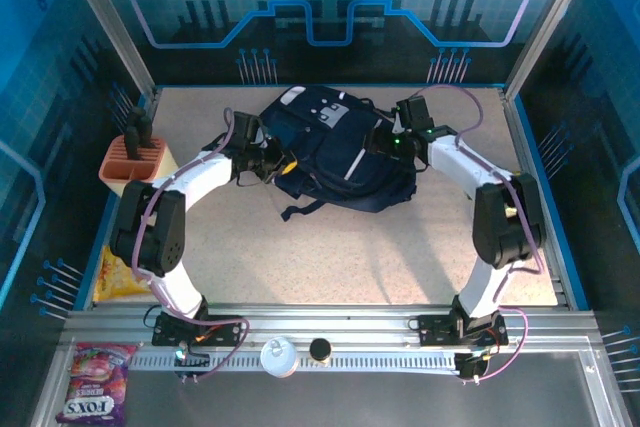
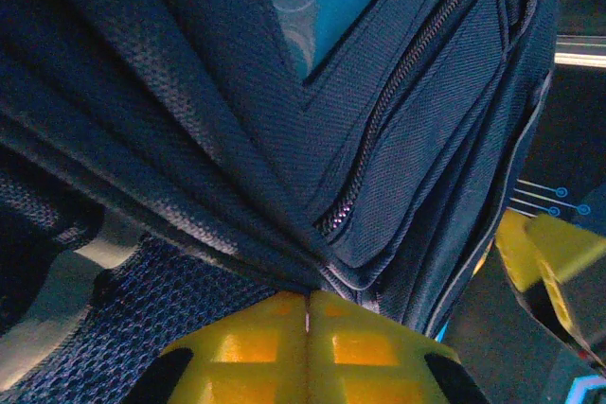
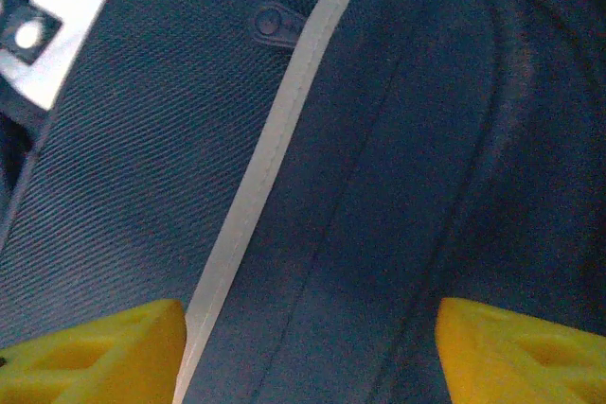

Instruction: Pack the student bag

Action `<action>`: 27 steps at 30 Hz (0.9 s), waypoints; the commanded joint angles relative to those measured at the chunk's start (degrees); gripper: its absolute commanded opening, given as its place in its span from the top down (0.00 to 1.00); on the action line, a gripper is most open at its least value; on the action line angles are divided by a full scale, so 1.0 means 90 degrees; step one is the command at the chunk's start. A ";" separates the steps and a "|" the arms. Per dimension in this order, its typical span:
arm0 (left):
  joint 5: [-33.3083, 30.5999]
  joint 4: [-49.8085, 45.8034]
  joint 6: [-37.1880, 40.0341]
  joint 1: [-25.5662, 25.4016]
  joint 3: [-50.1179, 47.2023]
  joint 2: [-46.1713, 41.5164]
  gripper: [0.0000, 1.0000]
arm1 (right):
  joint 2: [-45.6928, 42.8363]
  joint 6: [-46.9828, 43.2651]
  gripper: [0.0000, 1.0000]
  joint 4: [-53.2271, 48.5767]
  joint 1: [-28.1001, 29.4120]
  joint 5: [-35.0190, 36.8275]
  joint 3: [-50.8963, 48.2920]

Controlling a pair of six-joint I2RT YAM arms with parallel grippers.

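Note:
The student bag (image 1: pixel 335 152), dark navy with thin white stripes and a grey-white patch near its top, lies flat at the back middle of the table. My left gripper (image 1: pixel 272 161) is at the bag's left edge. In the left wrist view its yellow fingers (image 2: pixel 308 314) are pressed together, with a folded seam of the student bag (image 2: pixel 284 139) running in between their tips. My right gripper (image 1: pixel 388 141) is over the bag's right side. Its fingertips (image 3: pixel 308 338) stand wide apart above the bag's fabric (image 3: pixel 379 186) and a white stripe (image 3: pixel 256 196), with nothing gripped.
A salmon-coloured holder (image 1: pixel 134 163) with dark items stands at the left edge. A yellow packet (image 1: pixel 120 277) lies near the left arm's base. A candy bag (image 1: pixel 95 383), a white lid (image 1: pixel 278 356) and a black cap (image 1: pixel 320 349) sit on the front rail.

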 commanded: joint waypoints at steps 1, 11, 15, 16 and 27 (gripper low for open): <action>0.0351 0.0309 -0.0064 -0.0076 -0.0046 -0.0168 1.00 | -0.0902 -0.0317 0.28 -0.0629 0.0286 0.0533 -0.0219; 0.0370 0.0425 -0.0134 -0.0104 -0.0019 -0.0246 1.00 | -0.1420 0.0343 0.36 -0.0396 0.2333 0.1174 -0.0913; 0.0377 0.0410 -0.0123 -0.0105 -0.0010 -0.0264 1.00 | -0.0899 0.0718 0.46 0.0280 0.2871 0.1129 -0.0918; 0.0384 0.0394 -0.0118 -0.0104 -0.0014 -0.0266 1.00 | -0.0751 0.0779 0.48 0.0408 0.2958 0.1112 -0.0876; 0.0414 0.0365 -0.0122 -0.0104 0.0018 -0.0246 1.00 | 0.0076 0.1144 0.57 0.0972 0.3290 0.1789 -0.0640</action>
